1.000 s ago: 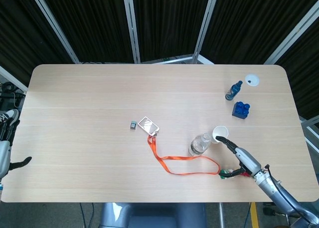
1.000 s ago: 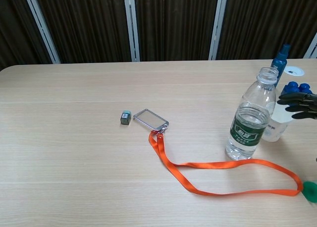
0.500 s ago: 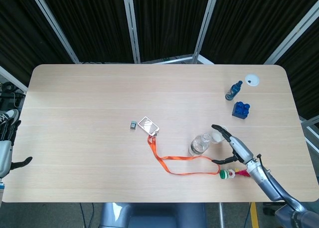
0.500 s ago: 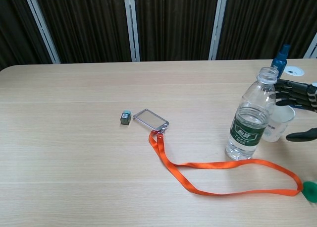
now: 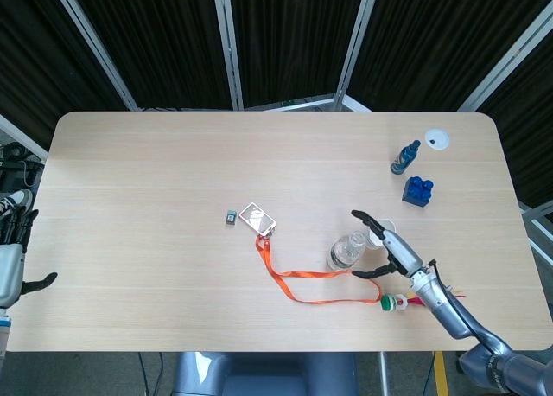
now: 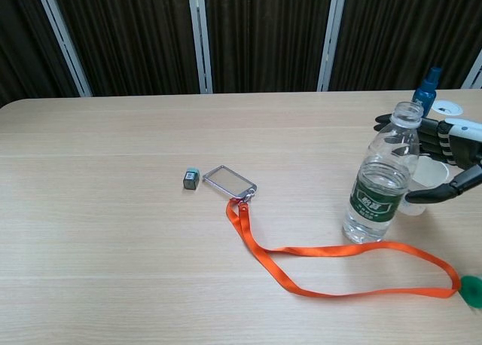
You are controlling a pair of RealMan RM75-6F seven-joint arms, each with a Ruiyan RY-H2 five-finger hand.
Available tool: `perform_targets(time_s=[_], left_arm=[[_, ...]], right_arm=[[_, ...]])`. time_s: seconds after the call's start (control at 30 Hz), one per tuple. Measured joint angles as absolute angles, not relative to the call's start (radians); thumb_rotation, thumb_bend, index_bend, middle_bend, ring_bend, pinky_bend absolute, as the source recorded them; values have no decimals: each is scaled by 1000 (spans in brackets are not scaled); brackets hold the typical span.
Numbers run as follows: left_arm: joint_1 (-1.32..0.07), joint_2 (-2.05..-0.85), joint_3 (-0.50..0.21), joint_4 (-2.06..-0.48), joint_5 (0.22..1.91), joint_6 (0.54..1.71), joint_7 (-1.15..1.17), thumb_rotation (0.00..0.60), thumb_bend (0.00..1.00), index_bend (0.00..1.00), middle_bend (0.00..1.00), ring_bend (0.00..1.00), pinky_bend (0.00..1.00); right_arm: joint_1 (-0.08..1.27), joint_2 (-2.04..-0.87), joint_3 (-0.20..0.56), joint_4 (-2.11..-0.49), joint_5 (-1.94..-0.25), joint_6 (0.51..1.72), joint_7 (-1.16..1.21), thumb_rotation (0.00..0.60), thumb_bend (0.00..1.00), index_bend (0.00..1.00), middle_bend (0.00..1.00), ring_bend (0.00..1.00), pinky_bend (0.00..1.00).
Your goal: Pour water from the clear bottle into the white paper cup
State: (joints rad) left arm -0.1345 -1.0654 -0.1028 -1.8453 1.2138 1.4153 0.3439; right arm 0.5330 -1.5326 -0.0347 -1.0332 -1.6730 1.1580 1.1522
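Observation:
The clear bottle (image 6: 382,181) stands upright without a cap, with a green label, right of the table's middle; it also shows as the bottle (image 5: 345,252) in the head view. Just right of it stands the white paper cup (image 6: 426,185), partly covered by my right hand (image 6: 446,155). That hand (image 5: 385,245) has its fingers spread and its thumb apart, reaching over the cup toward the bottle's neck and holding nothing. My left hand (image 5: 12,259) hangs off the table's left edge with its fingers apart and nothing in it.
An orange lanyard (image 6: 331,254) with a clear badge holder (image 6: 229,180) loops in front of the bottle. Beside the holder lies a small cube (image 6: 191,179). A blue spray bottle (image 5: 403,157), a blue block (image 5: 418,191) and a white lid (image 5: 437,139) sit at the far right.
My right hand has moved left from the table's right side, across the cup and up to the bottle. Bottle, cup and left hand have stayed put.

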Motion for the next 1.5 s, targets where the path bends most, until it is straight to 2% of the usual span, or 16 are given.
perform_targets(time_s=[0.47,0.87,1.0,1.23,1.5], left_arm=[[-145,-1075,-103,-1842,1190,1407,366,600,50,0,0,0,0],[-153,-1081,-103,-1838,1171,1401,375,600,50,0,0,0,0],[-155,-1081,-103,-1838,1168,1400,376,600,48,0,0,0,0],[-158,-1082,-101,-1837,1163,1398,379,600,50,0,0,0,0],[-160,-1082,-100,-1838,1159,1397,379,600,50,0,0,0,0]], right_arm=[[576,-1593,-19,-1014,-1639,1101,1120,600,0,0,2,0,107],[583,-1672,-4,-954,-1609,1107,1089,600,0,0,70,3,147],[582,-1686,-2,-939,-1602,1109,1090,600,0,3,112,39,180],[581,-1710,8,-916,-1586,1112,1085,600,0,102,210,126,234],[580,-1719,4,-904,-1587,1116,1085,600,15,281,375,282,291]])
